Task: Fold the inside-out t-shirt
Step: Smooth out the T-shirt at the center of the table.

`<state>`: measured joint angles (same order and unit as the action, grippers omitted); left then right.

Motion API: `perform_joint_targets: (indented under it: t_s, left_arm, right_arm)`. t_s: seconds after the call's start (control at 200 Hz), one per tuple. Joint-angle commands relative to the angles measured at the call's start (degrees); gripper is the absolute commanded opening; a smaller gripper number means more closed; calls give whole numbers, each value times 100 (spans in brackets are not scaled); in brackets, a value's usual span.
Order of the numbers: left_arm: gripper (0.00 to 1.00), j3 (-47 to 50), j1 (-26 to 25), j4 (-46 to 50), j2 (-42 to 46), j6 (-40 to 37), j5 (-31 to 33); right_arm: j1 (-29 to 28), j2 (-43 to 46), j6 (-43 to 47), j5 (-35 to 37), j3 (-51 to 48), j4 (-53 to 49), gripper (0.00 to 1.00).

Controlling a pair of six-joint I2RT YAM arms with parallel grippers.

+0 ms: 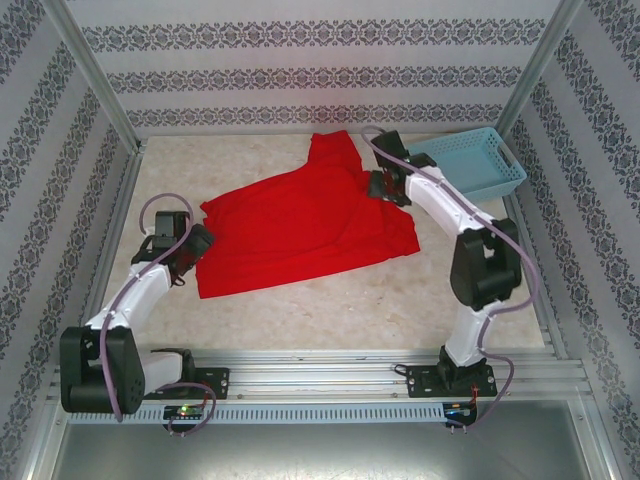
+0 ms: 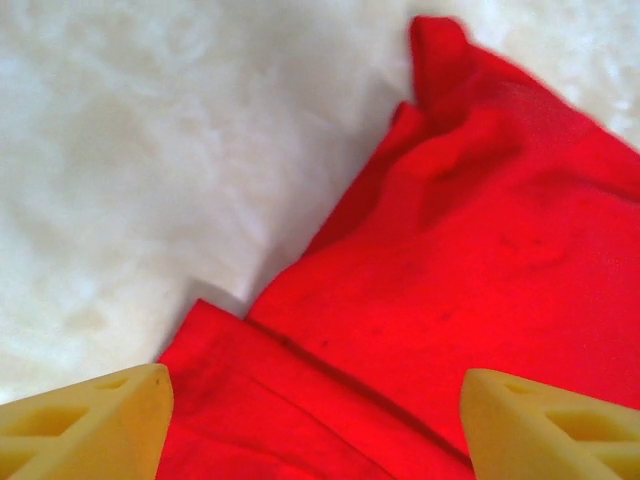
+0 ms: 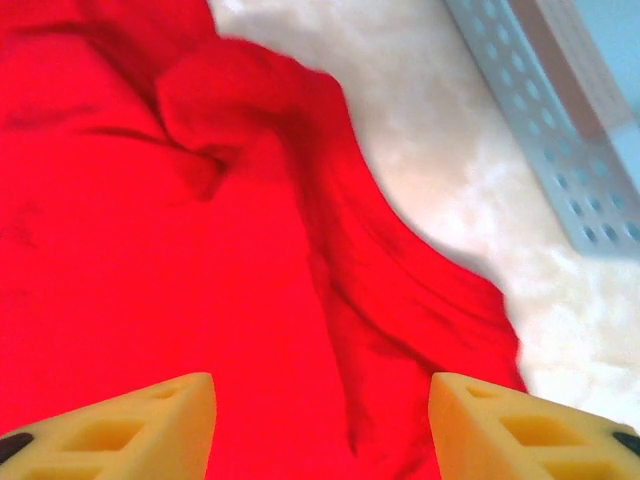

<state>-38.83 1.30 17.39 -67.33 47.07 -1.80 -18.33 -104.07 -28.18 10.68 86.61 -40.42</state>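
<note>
At table (image 1: 330, 310) centre: inside-out t-shirt (image 1: 300, 235), limp, light, seemingly rumpled; pinch edges at nine and two o'clock; left claw (image 2: 315, 425), right claw (image 3: 322, 425) wide, empty.

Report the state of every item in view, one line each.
t-shirt, spread on the table, rumpled, not gripped.
left hand, open, over the t-shirt's left edge.
right hand, open, over the t-shirt's right side.
basket, upright, at the table's far right.

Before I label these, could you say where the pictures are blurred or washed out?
Left wrist: pale table washed out, far corner of bright red fabric t-shirt soft. Right wrist: shirt folds smeared, light blue plastic basket blurred. Top external: sharp.
</note>
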Motion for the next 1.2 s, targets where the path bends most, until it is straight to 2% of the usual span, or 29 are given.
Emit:
perform_joint_targets:
  t_s: [0.0,0.14,0.245,0.365,0.515,0.605,0.709,0.799,0.939,1.044,1.199]
  left_arm:
    - [77,-111,-615,405,441,-440,169]
    - [77,294,-1449,125,432,-233,56]
    - [76,644,-1570,-513,-13,-130,-250]
    - [77,635,-1556,-740,-702,-227,-259]
    - [78,716,-1345,-877,-1018,-258,-267]
    - [78,853,-1149,-927,-947,-246,-236]
    - [80,946,-969,-901,-833,-290,-208]
    - [81,956,-850,-829,-775,-373,-154]
    - [83,810,-807,-715,-687,-577,-421]
    - [85,534,-809,-473,-336,-671,-645]
    - [86,-18,-868,-166,-165,-848,-714]
  right_arm:
    - [153,814,-200,-146,-997,257,60]
    - [339,1200,-466,-1038,-2219,1061,61]
    - [408,1003,-648,-1415,-2599,1441,62]
    - [627,595,-989,-1735,-2791,1715,62]
    - [893,492,-1297,-1435,-3040,1731,62]
    - [1060,577,-1411,-1563,-3209,1864,63]
    - [1123,731,-1518,-1068,-3280,1691,63]
    - [1279,879,-1572,-1008,-3479,1751,62]
    - [1376,1138,-1516,-900,-3664,1699,61]
    - [1204,1584,-1389,-650,-3675,1528,61]
    - [554,2069,-986,-91,-3320,1350,62]
